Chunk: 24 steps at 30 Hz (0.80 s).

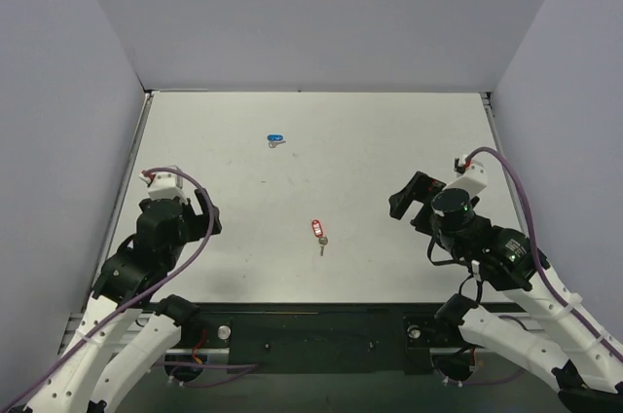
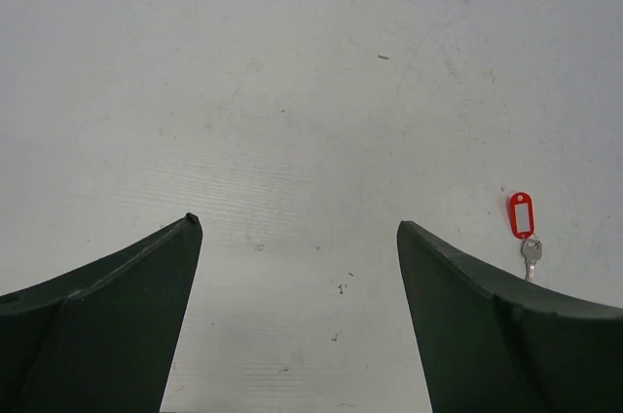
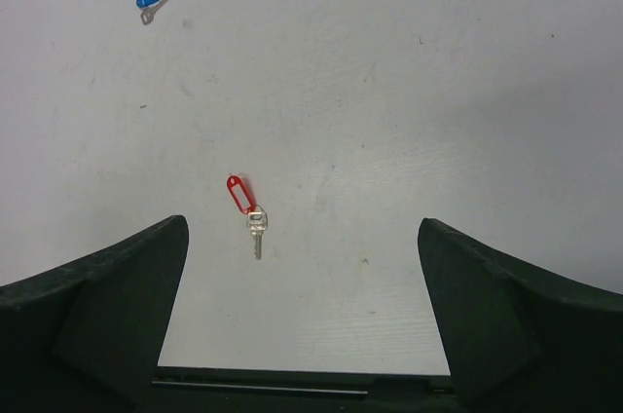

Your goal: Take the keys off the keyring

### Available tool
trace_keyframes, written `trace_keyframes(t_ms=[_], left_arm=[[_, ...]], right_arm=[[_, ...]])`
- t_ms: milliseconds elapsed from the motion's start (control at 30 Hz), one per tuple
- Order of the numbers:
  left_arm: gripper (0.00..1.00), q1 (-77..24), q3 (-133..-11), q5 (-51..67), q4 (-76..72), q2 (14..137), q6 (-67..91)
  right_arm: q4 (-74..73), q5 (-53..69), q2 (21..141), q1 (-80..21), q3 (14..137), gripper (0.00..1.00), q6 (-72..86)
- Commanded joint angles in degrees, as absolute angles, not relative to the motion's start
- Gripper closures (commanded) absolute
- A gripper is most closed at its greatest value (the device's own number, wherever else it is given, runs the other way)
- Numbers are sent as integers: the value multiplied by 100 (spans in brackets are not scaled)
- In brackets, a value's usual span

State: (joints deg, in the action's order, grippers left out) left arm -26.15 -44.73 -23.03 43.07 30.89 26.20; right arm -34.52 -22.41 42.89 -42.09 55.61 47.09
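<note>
White desk (image 1: 389, 140) within grey walls (image 1: 321, 14). The red-tagged keyring (image 1: 315, 228) lies flat on it, its thin ring hard to make out and the tag's white insert too small to read. The key (image 1: 322, 244) adjoins its near end. A blue-tagged keyring (image 1: 274, 138) lies well beyond. Left jaws and right jaws flank the keyring, wide open, empty, well apart from it.

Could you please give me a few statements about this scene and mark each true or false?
1. The key is joined to the red-tagged keyring. True.
2. The left gripper holds that keyring. False: it is open and empty; the keyring lies on the table.
3. The blue-tagged key lies farther from the arm bases than the red one. True.
4. The right gripper is shut. False: it is open.
</note>
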Motion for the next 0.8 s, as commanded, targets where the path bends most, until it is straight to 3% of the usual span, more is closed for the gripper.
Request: trace_keyframes(t_ms=[0, 233, 567, 767], left_arm=[[7, -2637, -4614, -2004, 4131, 3357, 2505], [7, -2637, -4658, -1723, 4096, 3437, 2435], [10, -2646, -4851, -1108, 3955, 3779, 2390], [13, -2803, -4756, -370, 3026, 4271, 2566]], right_arm=[[-3620, -2215, 3877, -4228, 5230, 0, 5114], [-4069, -2004, 3841, -4420, 5124, 8, 5396], [-3763, -1740, 3902, -5062, 4764, 7, 5703], [-3718, -2022, 4279, -5414, 4641, 7, 5854]])
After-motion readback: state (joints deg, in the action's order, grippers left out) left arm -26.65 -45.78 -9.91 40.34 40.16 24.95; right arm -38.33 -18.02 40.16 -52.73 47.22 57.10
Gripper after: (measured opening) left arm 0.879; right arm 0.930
